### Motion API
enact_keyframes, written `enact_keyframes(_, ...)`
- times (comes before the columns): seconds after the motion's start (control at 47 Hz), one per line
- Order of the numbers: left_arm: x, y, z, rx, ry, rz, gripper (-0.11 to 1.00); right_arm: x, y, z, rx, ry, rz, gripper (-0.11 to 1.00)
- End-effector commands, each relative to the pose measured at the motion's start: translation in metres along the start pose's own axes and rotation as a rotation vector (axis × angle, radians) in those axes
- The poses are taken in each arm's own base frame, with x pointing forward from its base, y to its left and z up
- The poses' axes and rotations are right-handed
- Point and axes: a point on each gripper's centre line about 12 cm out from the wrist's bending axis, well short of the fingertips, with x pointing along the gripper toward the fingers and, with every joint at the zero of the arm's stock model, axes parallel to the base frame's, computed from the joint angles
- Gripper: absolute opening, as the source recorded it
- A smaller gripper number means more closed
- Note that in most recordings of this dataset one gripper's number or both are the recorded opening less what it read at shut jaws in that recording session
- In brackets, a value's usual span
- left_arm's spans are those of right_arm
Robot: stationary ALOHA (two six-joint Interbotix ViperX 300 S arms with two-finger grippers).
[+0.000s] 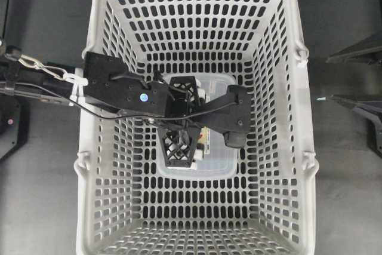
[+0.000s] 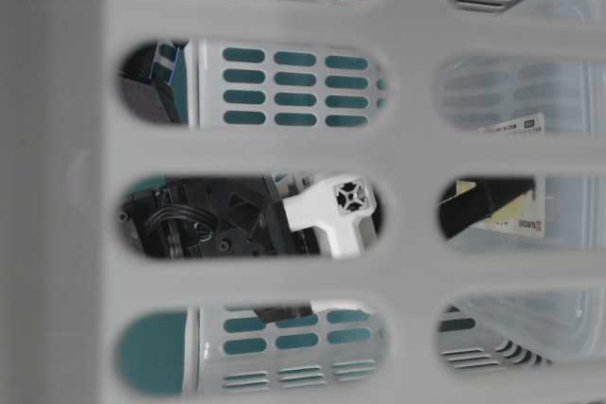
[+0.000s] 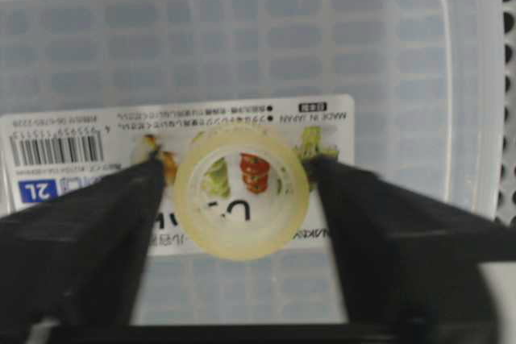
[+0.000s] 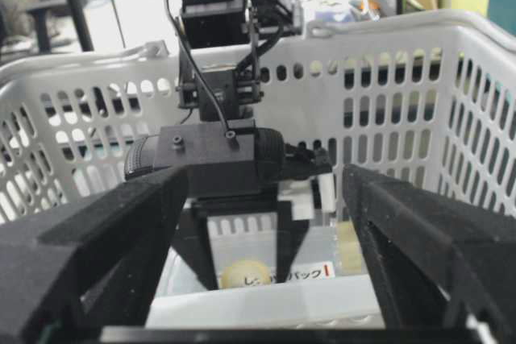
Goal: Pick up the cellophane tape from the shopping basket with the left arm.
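Dark grey table (image 1: pixel 42 195) is carrying the light-grey basket (image 1: pixel 197 4), and your left arm (image 1: pixel 119 91) is reaching over its rim from the side and down to the middle of the floor.

You are looking for the tape roll (image 3: pixel 240 241), and it is sitting right between the tips of your left pincer (image 3: pixel 238 191). It is showing as a pale yellowish ring facing the wrist camera. The two black fingers (image 3: pixel 81 239) are pressing in on it from either side, so the pincer is pinching the roll. Whether the roll is lifted clear of what is under it, you cannot tell from these views.

Directly beneath the pincer, a clear box (image 3: pixel 242 30) with rounded corners is lying flat on the basket floor. Its white label (image 3: pixel 72 147) is showing through the ring's hole and spreading out past both fingers, with a barcode off to one side.

From overhead, the same pincer (image 1: pixel 188 117) is hanging over the box (image 1: pixel 215 165), which is sticking out on the far side of the fingers from the arm. A blue dot light (image 1: pixel 143 96) is glowing on the arm just behind the pincer.

Your right pincer (image 4: pixel 266 183) is hovering above the basket rim with its fingers spread wide, holding nothing and looking at the left arm across the basket.
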Motion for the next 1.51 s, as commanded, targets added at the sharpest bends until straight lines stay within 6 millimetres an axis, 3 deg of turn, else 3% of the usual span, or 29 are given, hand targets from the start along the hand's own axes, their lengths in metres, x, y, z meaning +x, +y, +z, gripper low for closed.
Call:
enact_keyframes(0.0, -0.007, -0.002, 0.006, 0.013, -0.028, 0.0, 0.55, 0.001, 0.0, 0.003, 0.003, -0.012, -0.001, 0.75)
enact_keyframes(0.021, -0.008, -0.003, 0.006, 0.014, -0.029, -0.001, 0.5, 0.001, 0.0, 0.003, 0.005, -0.012, -0.001, 0.75)
enact_keyframes(0.191, -0.026, -0.005, 0.017, 0.02, -0.076, -0.003, 0.5, 0.001, 0.0, 0.003, 0.006, -0.012, -0.001, 0.75)
enact_keyframes(0.447, -0.101, 0.0, 0.045, 0.004, -0.128, 0.003, 0.5, 0.001, 0.0, 0.006, 0.006, -0.035, 0.001, 0.75)
enact_keyframes(0.702, -0.158, 0.001, 0.061, -0.012, -0.106, 0.007, 0.5, 0.0, 0.001, 0.01, 0.006, -0.063, 0.004, 0.75)
enact_keyframes(1.488, -0.153, 0.001, 0.051, -0.013, -0.054, 0.008, 0.5, -0.001, 0.001, 0.01, 0.006, -0.067, 0.004, 0.75)
